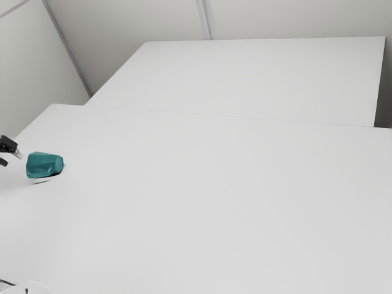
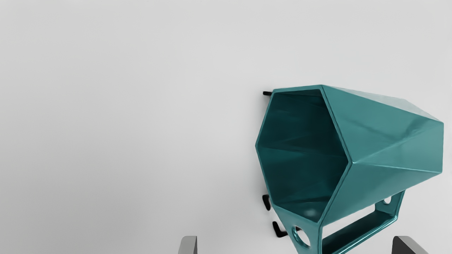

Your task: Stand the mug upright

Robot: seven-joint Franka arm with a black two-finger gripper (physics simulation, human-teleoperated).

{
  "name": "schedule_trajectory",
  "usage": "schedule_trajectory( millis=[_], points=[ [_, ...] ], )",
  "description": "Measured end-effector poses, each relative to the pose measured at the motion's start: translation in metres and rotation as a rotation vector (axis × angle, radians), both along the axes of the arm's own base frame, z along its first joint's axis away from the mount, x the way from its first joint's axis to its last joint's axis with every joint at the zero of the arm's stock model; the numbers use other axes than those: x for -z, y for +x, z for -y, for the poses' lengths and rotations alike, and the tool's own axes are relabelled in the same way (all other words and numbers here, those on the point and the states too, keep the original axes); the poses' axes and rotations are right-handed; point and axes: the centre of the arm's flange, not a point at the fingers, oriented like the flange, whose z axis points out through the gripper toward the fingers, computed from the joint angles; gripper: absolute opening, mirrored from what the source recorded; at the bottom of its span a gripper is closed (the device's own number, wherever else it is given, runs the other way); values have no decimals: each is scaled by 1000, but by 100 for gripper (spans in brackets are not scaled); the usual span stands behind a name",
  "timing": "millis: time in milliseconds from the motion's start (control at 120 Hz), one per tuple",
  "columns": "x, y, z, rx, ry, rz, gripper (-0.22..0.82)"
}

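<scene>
one mug (image 2: 353,155) lies sideways on the counter (image 1: 214,208), righting not achieved; tool (image 2: 295,245) spread, pinching nothing.

Teal faceted mug (image 2: 385,141) on its side

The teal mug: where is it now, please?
In the exterior view, the teal faceted mug lies on its side near the view's left edge, on the white table, close to the black two-finger gripper.

White table (image 1: 214,202), mug (image 2: 392,137) (on its side).
</scene>
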Motion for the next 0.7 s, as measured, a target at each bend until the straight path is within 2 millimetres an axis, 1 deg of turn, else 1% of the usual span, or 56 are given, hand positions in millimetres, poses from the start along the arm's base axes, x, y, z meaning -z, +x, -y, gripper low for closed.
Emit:
schedule_trajectory(
  millis=[67, 192, 275, 400, 475, 550, 700],
  points=[
    [3, 1, -2, 16, -25, 39, 60],
    [-4, 3, -5, 52, -43, 98, 60],
    [-2, 9, -5, 83, -56, 133, 60],
    [12, 15, -7, 117, -87, 175, 60],
    [24, 20, -5, 138, -106, 195, 60],
    [34, 21, -5, 151, -120, 205, 60],
    [44, 25, -2, 175, -143, 229, 60]
  ],
)
